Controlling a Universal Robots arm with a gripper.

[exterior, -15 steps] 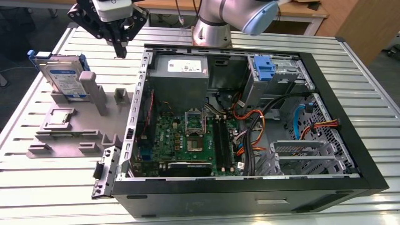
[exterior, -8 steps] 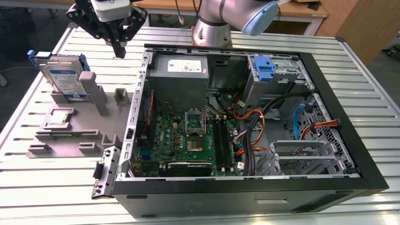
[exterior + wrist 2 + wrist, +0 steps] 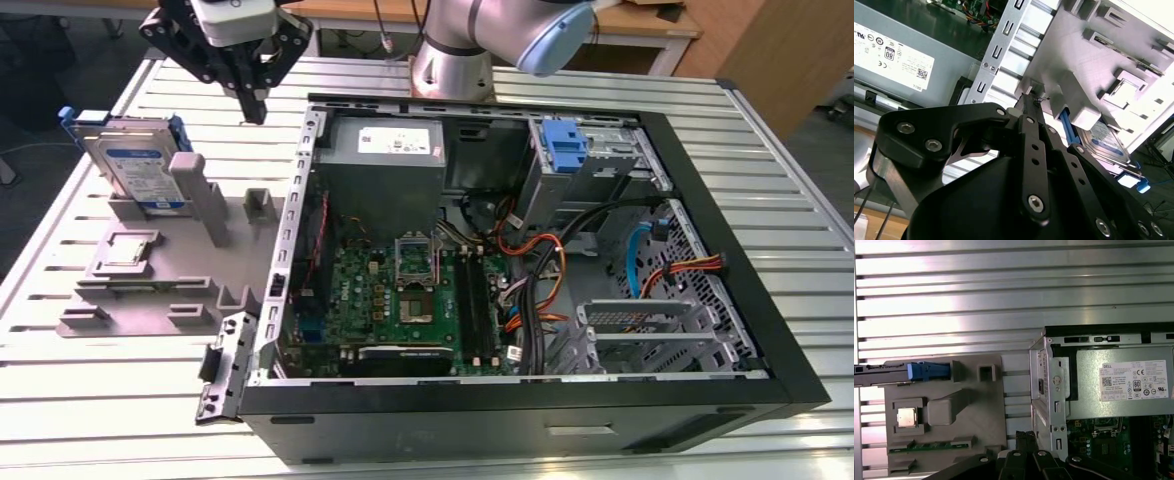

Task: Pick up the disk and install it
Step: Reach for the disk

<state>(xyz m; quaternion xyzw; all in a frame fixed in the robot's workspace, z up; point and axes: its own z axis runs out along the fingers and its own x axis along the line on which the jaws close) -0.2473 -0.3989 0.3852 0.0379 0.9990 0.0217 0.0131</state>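
Observation:
The disk stands on edge in a slot at the far end of a grey fixture, on the exterior view's left. It is silver-grey with a white-and-blue label and blue rails. The first wrist view shows the disk edge-on with its blue rail, and the second wrist view shows its label. My gripper hangs above the table between the disk and the computer case, apart from both. Its black fingers are shut with nothing between them, and their tips meet over the gap beside the fixture.
An open black computer case lies on the slatted metal table, with a grey power-supply box, a motherboard, cables and a blue bracket in its drive bay. The fixture also holds a chip and a memory stick.

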